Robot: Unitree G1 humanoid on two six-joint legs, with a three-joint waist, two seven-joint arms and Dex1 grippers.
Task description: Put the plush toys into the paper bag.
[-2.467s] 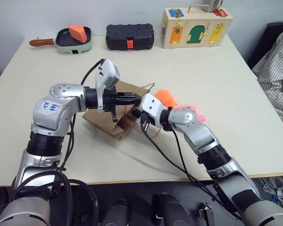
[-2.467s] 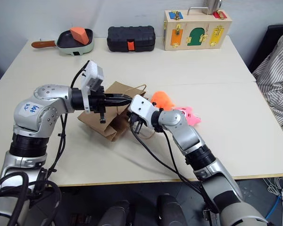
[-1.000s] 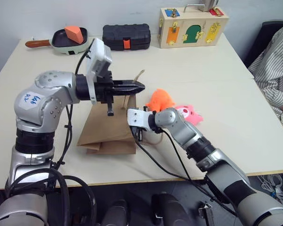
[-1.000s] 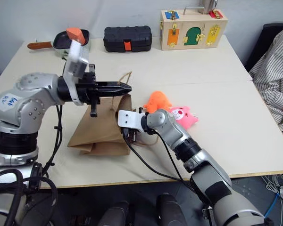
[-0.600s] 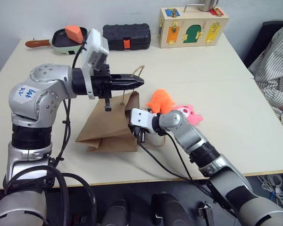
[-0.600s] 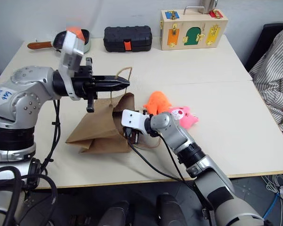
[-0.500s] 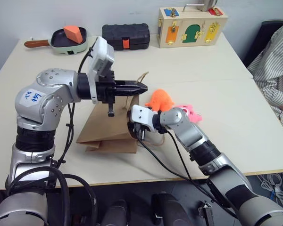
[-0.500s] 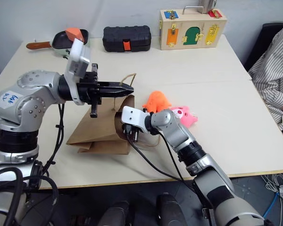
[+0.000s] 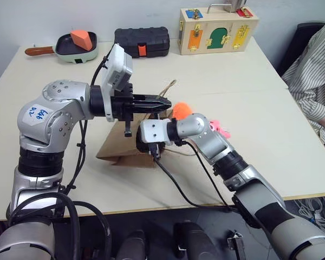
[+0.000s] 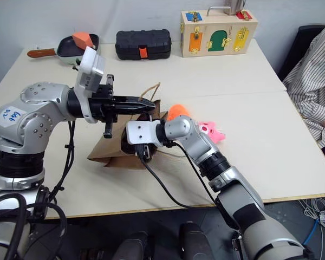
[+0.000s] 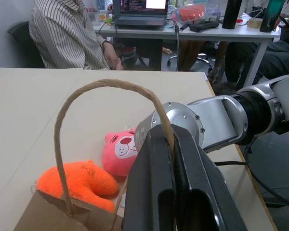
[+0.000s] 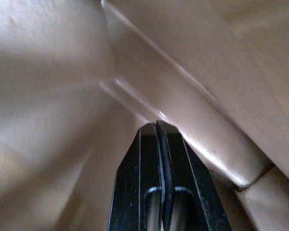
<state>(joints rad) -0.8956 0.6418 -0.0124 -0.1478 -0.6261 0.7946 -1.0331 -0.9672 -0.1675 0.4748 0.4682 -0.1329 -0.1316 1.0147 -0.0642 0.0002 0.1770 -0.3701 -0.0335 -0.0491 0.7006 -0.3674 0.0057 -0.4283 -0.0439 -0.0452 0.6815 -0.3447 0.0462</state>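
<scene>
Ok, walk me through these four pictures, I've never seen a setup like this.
It's a two-armed humanoid robot. Two pictures look down from its head; the other two come from cameras on its wrists. On the table lie an orange plush toy and a pink plush toy, beside a brown paper bag. The left claw is shut on the bag's twine handle, lifting it. The right claw, shut with nothing in it, reaches inside the bag. Farther back stand a pan, a black case and a wooden latch box. A person sits to the right.
</scene>
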